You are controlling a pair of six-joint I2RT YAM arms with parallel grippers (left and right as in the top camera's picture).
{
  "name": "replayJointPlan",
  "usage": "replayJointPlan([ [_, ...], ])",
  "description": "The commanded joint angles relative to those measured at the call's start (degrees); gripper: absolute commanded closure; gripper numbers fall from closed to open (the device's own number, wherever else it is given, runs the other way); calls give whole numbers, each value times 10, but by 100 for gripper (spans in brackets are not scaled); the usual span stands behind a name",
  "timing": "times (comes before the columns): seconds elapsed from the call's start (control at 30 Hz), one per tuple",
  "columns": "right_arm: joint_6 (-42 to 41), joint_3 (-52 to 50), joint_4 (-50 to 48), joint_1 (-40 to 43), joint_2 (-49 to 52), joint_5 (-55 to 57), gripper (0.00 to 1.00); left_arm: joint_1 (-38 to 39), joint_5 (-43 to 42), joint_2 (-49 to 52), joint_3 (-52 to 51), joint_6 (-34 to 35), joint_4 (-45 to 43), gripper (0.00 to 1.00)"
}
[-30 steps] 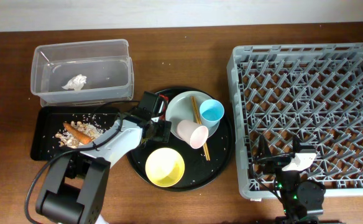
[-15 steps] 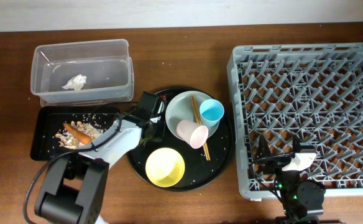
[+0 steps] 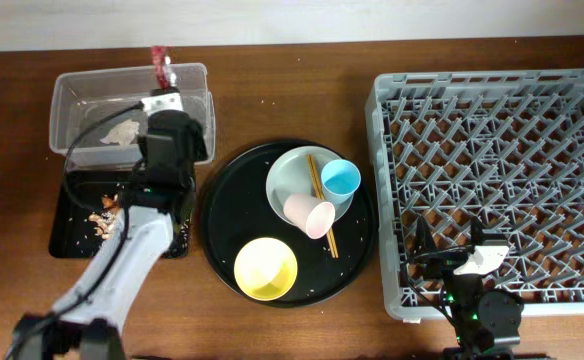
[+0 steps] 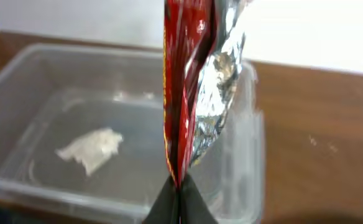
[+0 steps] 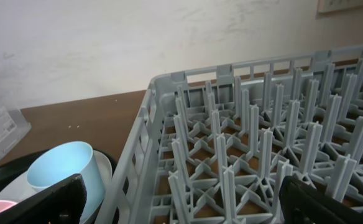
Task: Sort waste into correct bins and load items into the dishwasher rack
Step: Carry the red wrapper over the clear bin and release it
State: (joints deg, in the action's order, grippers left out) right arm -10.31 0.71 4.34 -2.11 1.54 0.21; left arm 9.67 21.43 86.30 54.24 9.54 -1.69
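— Where is the red snack wrapper (image 4: 191,81)?

— Pinched in the left tool (image 4: 180,198). Its jaws are closed tight on the wrapper's lower edge, and the crinkled foil stands up from them. It is held over the clear tub (image 3: 72,95) in the far left corner of the worktop (image 3: 272,100). From overhead, the wrapper's tip shows just past the tub's far rim.

— What's in the tub?

— Only the white tissue (image 4: 91,149), lying on the floor of the tub, well apart from the wrapper.

— And the black tray (image 3: 62,235)?

— It touches the tub's near side, along the left edge. The food scraps (image 3: 102,218) lie in it, partly hidden by the left arm.

— The right tool (image 5: 181,186)?

— Its fingers are spread wide with nothing between them. It sits over the near left corner of the rack (image 3: 492,180), which fills the right side of the worktop. I see no dishes among the rack's pegs.

— So the dishes?

— All are on the round black tray (image 3: 222,200) in the middle. The grey plate (image 3: 287,175) carries the light blue cup (image 3: 341,181) on its right rim and the pink cup (image 3: 310,214) on its near rim. The chopsticks (image 3: 320,200) lie across the plate beside the cups. The yellow bowl (image 3: 266,268) sits nearest the near edge, apart from the plate.
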Motion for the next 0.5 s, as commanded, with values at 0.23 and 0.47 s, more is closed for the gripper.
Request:
replayJointPlan([
  [0.23,-1,-4,2,3,-3,5,2,-106,-67,131,2,0,-84,60],
  [0.47,-1,-4,2,3,-3,5,2,-106,-71,84,2,0,-24,62],
])
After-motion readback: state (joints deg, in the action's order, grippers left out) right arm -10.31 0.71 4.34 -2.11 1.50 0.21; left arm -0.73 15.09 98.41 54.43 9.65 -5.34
